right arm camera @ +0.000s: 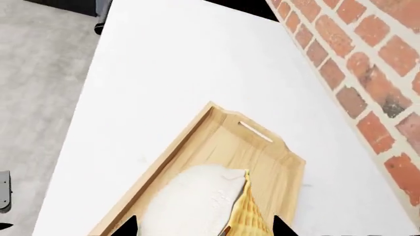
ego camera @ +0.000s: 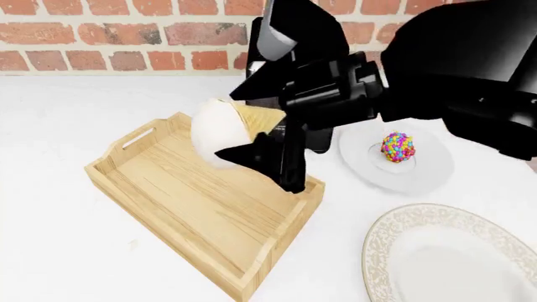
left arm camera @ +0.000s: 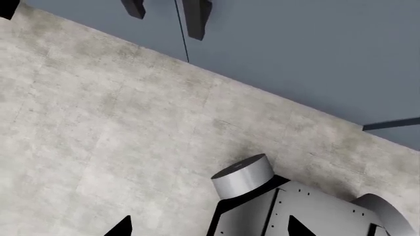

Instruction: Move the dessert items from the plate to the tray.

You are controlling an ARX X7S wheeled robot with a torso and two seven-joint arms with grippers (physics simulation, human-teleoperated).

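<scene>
A: What worries you here?

B: The right hand is closed on the waffle cone, holding it above the wooden tray, with the white scoop pointing out toward the tray's far handle end. The cone lies nearly sideways in the grip, so if the hand lets go from up there I'd expect it to drop scoop-first and roll. It could fetch up against a raised side, or tip over the near rim onto the table.

A: Is it at least over the tray?

B: The right wrist view puts the scoop and cone over the tray floor, nearer one long wall than the middle. How high it hangs I can't judge.

A: And the other dessert?

B: The candy-coated ball sits on the small white plate, just beside the tray's right end. The right arm's dark bulk hangs over that plate, so a careless pull back could knock the ball off it.

A: Anything else about?

B: A larger patterned plate near the front right, clear of the route. Brick wall behind.

A: The left hand?

B: Its wrist view shows only floor, a grey-blue panel and the robot's base; I can't tell if it's spread or closed.
</scene>
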